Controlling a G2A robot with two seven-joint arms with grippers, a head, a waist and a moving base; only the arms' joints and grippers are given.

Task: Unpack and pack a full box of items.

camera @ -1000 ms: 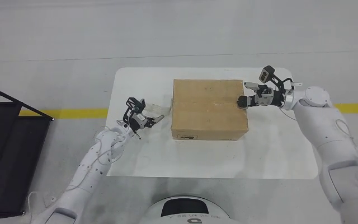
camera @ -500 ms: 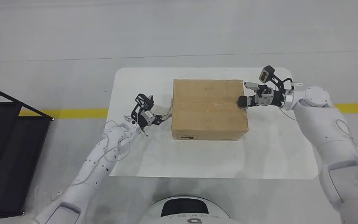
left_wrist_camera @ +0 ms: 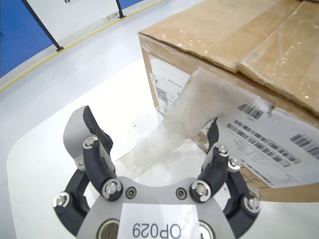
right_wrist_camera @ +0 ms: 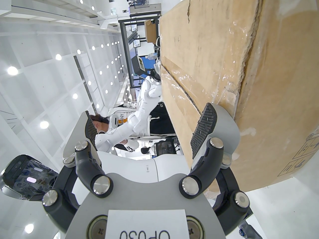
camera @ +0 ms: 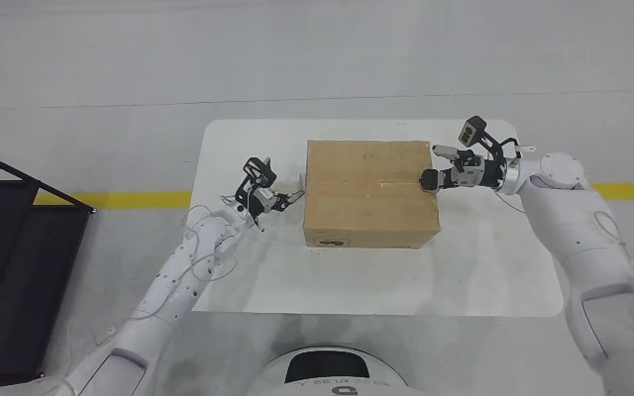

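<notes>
Top view: white counter (camera: pixel 248 297), rounded corners. Its widest bare bands are at 9 and 3, with less room along 6 o'clock.

- The cardboard box (camera: pixel 367 188) is closed and sits toward 12 o'clock, its far side near that counter edge. There is little margin if it slides that way.
- The seam across the top looks still taped, glossy in both wrist views.
- A tape strip (left_wrist_camera: pixel 199 100), peeled and frosted, hangs from the box's 9 o'clock top edge. It drapes down between the fingers of the left hand (left_wrist_camera: pixel 150 115).
- The left hand is spread open at the box's 9 o'clock face, gripping nothing.
- The right hand (right_wrist_camera: pixel 148 110) is also spread open at the 3 o'clock top edge. One finger lies over the lid by the seam; I cannot tell if it presses.

Risks, as judged:
- The strip is slack and off-centre, so closing fingers could miss or pinch only its edge.
- A hard pull toward 9 o'clock may tear the strip short.
- That pull could also drag the box if the right hand gives no brace.
- The torn lid edge may snag.
</notes>
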